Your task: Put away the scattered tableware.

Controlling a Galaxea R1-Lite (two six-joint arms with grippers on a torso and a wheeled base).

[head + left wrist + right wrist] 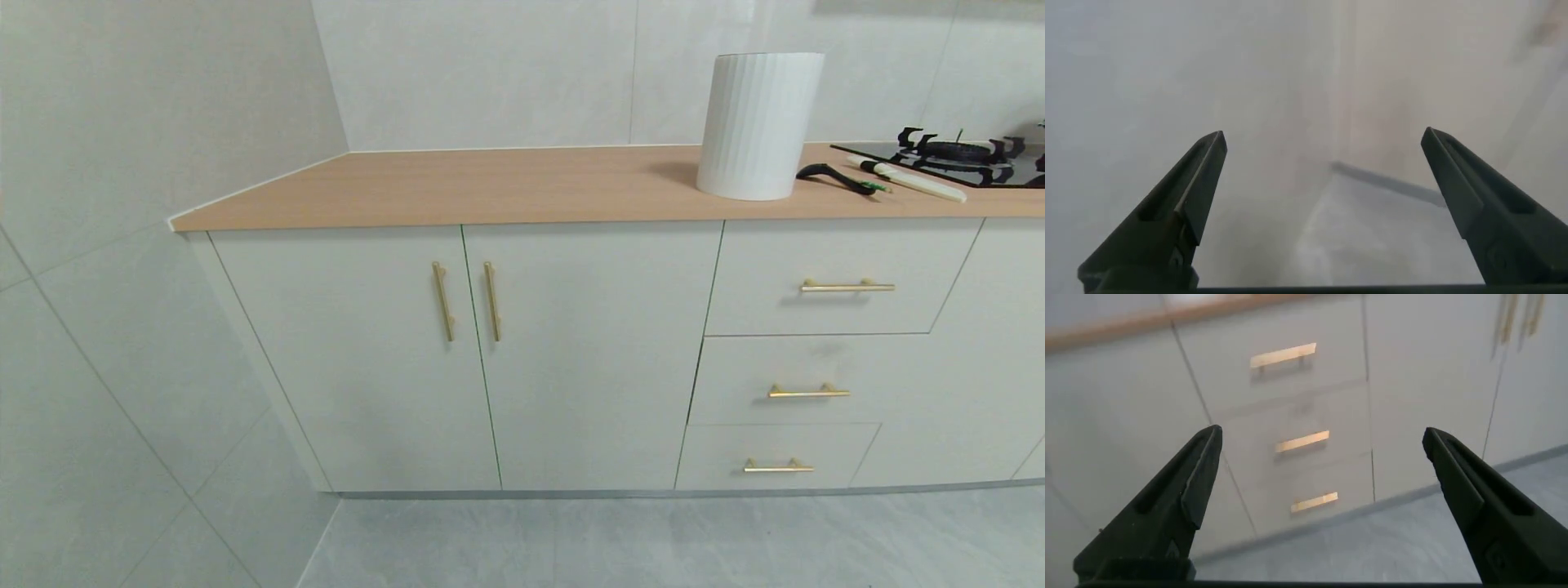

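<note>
**Both grippers empty, tableware up on the counter to your right**

Your left gripper (1323, 135) has its jaws spread wide with nothing between them, and it faces bare wall and floor. Your right gripper (1321, 431) is just as wide open and empty, aimed at the stack of three drawers (1302, 441). Neither is anywhere near the work yet.

Beyond them stands the cabinet, with a pair of doors (465, 351) to the left and the drawers to the right, all shut. Above it is the counter (490, 184).

Near the counter's front edge, toward its right end, stands a tall white ribbed holder (755, 122). Just beside it on the right lie the two pieces you are after. The black tool (833, 175) almost touches the holder's foot, and the white tool (914, 181) lies just behind it, running toward the hob (955, 155) at the right end. I cannot tell what kind of utensil either one is.

Expect both to be light, stiff and slim. They lie flat on a smooth top, so they will likely skate away if you nudge them. Close across the handle at mid-length, with the fingers straddling it from above. The black tool's handle seems to curve, which may leave room to get a fingertip beside it.

The holder looks like ceramic. Treat it as breakable and easy to tip, and lower the pieces in from above rather than knocking the rim.
</note>
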